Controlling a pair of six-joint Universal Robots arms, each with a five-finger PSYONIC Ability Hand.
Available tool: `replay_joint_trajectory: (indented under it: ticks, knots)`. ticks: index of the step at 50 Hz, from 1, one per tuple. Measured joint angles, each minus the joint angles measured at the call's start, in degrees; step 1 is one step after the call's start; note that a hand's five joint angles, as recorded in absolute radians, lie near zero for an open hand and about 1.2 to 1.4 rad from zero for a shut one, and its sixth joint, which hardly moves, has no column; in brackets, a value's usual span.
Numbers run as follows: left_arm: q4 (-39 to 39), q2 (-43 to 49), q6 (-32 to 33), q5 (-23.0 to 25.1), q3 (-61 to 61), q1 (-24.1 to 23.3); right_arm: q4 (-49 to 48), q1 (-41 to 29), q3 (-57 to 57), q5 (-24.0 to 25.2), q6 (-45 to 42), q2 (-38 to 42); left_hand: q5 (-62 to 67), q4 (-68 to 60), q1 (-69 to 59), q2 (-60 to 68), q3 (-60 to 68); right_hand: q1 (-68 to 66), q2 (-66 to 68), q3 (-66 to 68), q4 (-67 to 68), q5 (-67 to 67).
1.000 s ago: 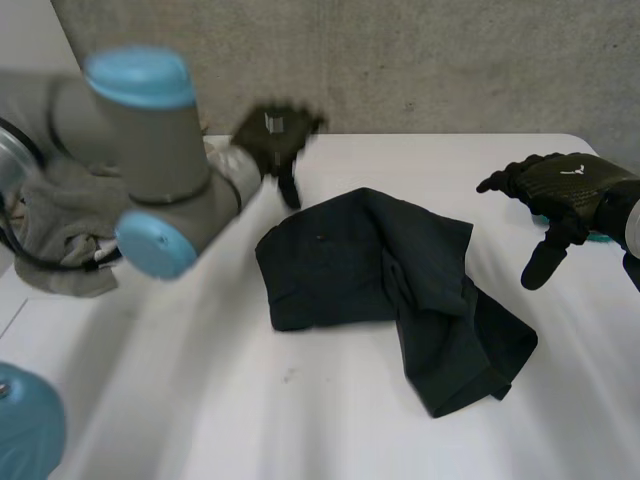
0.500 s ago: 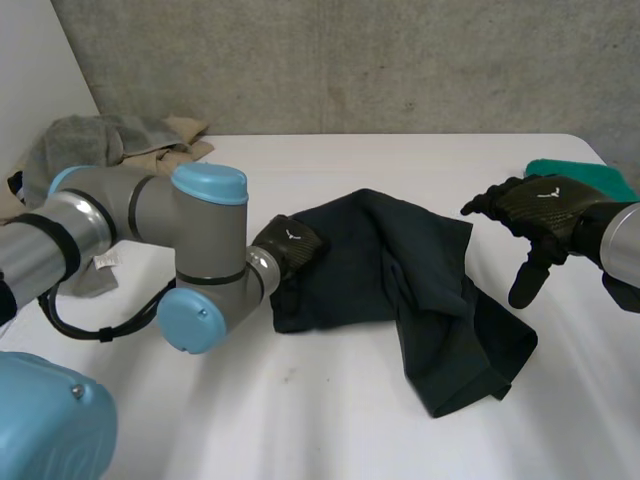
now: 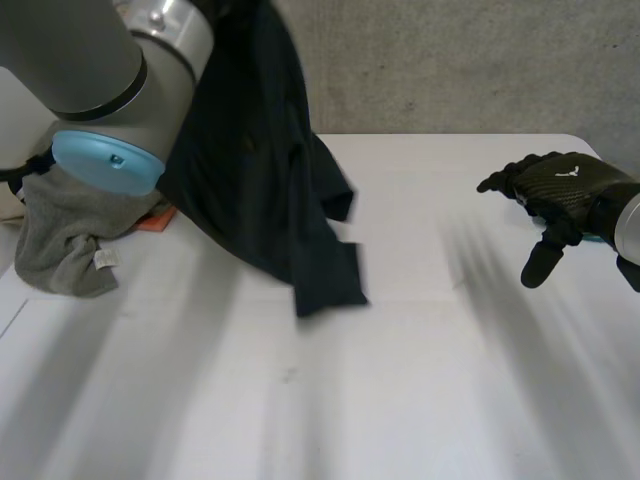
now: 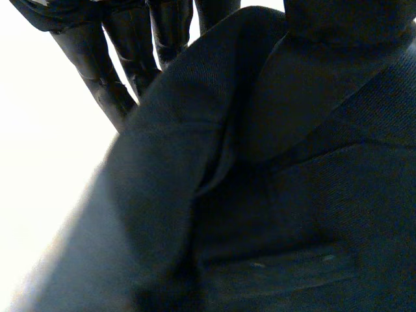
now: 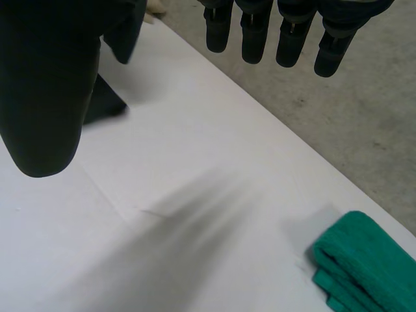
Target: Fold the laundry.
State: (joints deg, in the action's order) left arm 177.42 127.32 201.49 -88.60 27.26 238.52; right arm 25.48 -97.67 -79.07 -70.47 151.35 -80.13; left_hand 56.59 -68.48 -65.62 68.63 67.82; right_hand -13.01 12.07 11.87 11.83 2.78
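The white table (image 3: 420, 400) is smooth and bare in its middle, and behind it stands a rough grey wall (image 3: 450, 60). At the table's left side lies a crumpled grey cloth (image 3: 60, 240), with a small orange thing (image 3: 158, 218) just beside it. In the right wrist view a folded green cloth (image 5: 361, 260) lies near the table's edge. The dark garment (image 3: 260, 170) is off the surface: it hangs from the high left arm (image 3: 100, 60) over the left half of the table. I cannot tell if its lowest corner touches the table. In the left wrist view the left hand (image 4: 169, 26) holds the garment (image 4: 260, 195) at its upper edge. Its fingers (image 4: 97, 58) are nearly straight behind the cloth and the thumb (image 4: 344, 19) presses on the front, so the cloth is pinched between them. The right hand (image 3: 560, 195) hovers over the right side of the table, well apart from the garment. Its fingers (image 5: 253, 32) are straight and a little spread, the thumb (image 5: 45, 84) stands away from them, and it holds and touches nothing.
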Motion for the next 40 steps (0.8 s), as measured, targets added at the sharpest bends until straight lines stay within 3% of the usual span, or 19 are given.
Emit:
replay_joint_trajectory:
  ticks: [10, 11, 12, 13, 15, 17, 21, 27, 31, 40]
  knots:
    - [2.2, 7.5, -2.3, 8.7, 6.1, -11.0, -1.4, 2.9, 1.5, -3.0, 1.7, 0.2, -0.5, 0.5, 0.5, -0.5, -0.3, 0.0, 0.0, 0.0, 0.0, 0.0]
    - [1.6, 9.6, -2.1, 9.7, 7.3, -12.6, -2.0, 3.6, 1.6, -3.4, 1.7, 0.4, -14.8, 16.0, 16.3, -16.2, -15.4, 0.0, 0.0, 0.0, 0.0, 0.0]
    - [1.3, 10.4, -2.1, 10.1, 7.7, -13.2, -2.2, 3.8, 1.7, -3.5, 1.7, 0.5, -14.8, 16.0, 16.3, -16.2, -15.4, 0.0, 0.0, 0.0, 0.0, 0.0]
    - [0.7, 11.7, -2.0, 10.6, 8.3, -14.2, -2.8, 4.3, 1.9, -3.8, 1.7, 0.8, -30.1, 31.7, 33.4, -33.0, -30.7, 0.0, 0.0, 0.0, 0.0, 0.0]
    - [-1.0, 13.6, -1.7, 11.6, 9.6, -16.1, -3.7, 5.3, 2.1, -4.3, 1.7, 1.6, -46.9, 48.6, 49.6, -48.5, -47.4, 0.0, 0.0, 0.0, 0.0, 0.0]
    - [-2.3, 14.0, -1.5, 11.9, 10.4, -17.1, -4.2, 5.8, 2.4, -4.6, 1.6, 2.1, -53.4, 55.4, 53.8, -55.2, -54.4, 0.0, 0.0, 0.0, 0.0, 0.0]
    - [-3.7, 11.3, -1.5, 12.1, 12.2, -17.2, -4.9, 6.0, 2.6, -5.1, 1.5, 3.1, -53.6, 56.9, 53.8, -56.6, -55.5, 0.0, 0.0, 0.0, 0.0, 0.0]
    - [-1.7, -1.4, -2.7, 11.3, 18.8, -12.2, -5.4, 3.2, 2.8, -7.3, 1.5, 4.6, -53.6, 56.9, 53.8, -56.8, -55.6, 0.0, 0.0, 0.0, 0.0, 0.0]
    - [1.9, -9.4, -3.7, 9.5, 24.3, -5.1, -5.4, -2.6, 3.1, -11.2, 1.8, 5.1, -53.6, 56.9, 53.8, -56.8, -55.5, 0.0, 0.0, 0.0, 0.0, 0.0]
    - [-0.9, -13.9, -3.3, 4.9, 34.4, 8.3, -2.8, -18.5, 4.7, -18.6, 6.6, 6.7, -53.6, 56.9, 53.8, -56.8, -55.5, 0.0, 0.0, 0.0, 0.0, 0.0]
